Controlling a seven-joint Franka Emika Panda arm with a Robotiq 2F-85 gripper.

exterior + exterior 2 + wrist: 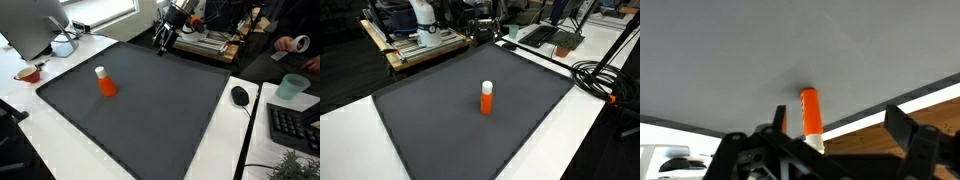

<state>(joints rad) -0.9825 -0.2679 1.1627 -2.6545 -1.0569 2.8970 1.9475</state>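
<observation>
One orange bottle (106,84) is standing upright near the middle of a dark grey mat (170,120) that is lying on a white table (60,130), with a mouse (240,96) and a keyboard (295,125) beside it. The gripper (165,38) is hovering at the mat's far edge, well apart from the bottle, its fingers (915,140) standing wide apart and gripping nothing.

A white table (55,140) carries a dark grey mat (150,110) across most of the frame. A monitor (30,25) stands at upper left, beneath a bright window (100,10). At right lie a black mouse (240,96), a keyboard (295,125) and a pale green cup (292,87). In an exterior view, black cables (605,75) coil at right.
</observation>
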